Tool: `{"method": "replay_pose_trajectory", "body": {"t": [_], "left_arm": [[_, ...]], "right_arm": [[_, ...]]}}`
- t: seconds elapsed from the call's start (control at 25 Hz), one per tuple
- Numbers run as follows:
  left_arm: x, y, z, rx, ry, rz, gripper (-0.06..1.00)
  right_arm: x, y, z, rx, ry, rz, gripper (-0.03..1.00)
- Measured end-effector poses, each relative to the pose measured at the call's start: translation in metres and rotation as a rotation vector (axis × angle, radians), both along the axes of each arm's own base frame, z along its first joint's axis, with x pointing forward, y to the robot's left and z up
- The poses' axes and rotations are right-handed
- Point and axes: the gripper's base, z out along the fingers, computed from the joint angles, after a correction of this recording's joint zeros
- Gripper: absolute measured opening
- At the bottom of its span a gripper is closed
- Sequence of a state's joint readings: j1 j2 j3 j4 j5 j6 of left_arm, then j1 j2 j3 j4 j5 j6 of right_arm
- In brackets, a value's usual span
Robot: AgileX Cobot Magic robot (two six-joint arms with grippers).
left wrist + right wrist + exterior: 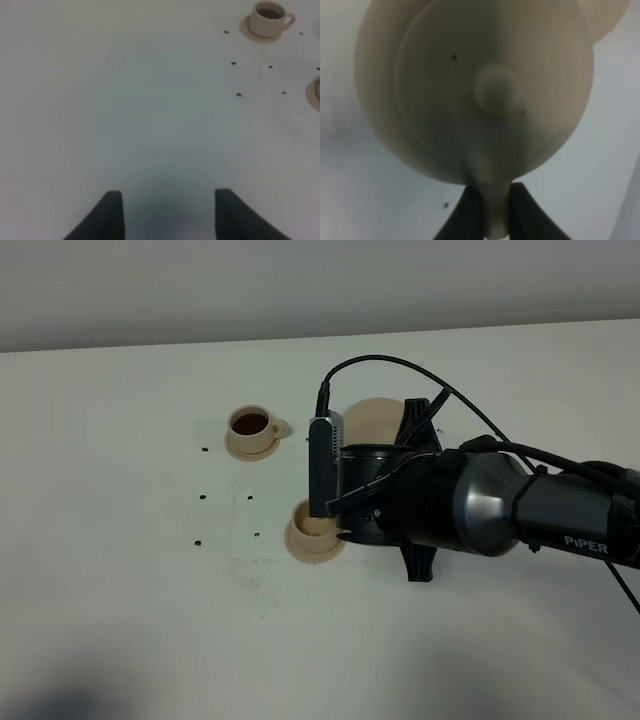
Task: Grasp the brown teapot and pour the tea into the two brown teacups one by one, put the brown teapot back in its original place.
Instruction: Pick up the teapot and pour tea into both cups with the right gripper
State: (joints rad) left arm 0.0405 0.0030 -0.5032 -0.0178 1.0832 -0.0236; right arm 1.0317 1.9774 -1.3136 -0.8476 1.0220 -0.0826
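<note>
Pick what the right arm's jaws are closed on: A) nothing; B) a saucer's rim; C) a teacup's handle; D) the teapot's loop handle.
D: in the right wrist view the jaws pinch the loop handle of the brown teapot, its knobbed lid facing the camera.

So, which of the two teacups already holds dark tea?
The far teacup, standing in the open; the near teacup, partly covered, shows only a pale inside.

The tan teapot (485,90), lid on, is held by its loop handle, with one teacup (250,424) holding dark tea, the other teacup (308,530) nearer, and the wide saucer (375,420) behind.
</note>
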Motion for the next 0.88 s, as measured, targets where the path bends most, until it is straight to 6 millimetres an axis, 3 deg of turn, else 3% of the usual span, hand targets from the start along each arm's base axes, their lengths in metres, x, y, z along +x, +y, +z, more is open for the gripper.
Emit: {"method": "replay_pose_trajectory", "body": {"t": [0.88], "left_arm": [[0.000,0.000,0.000,0.000,0.000,0.000,0.40]], "right_arm": [[-0.010,0.019,-0.002,-0.219,-0.155,0.218,0.11]]}}
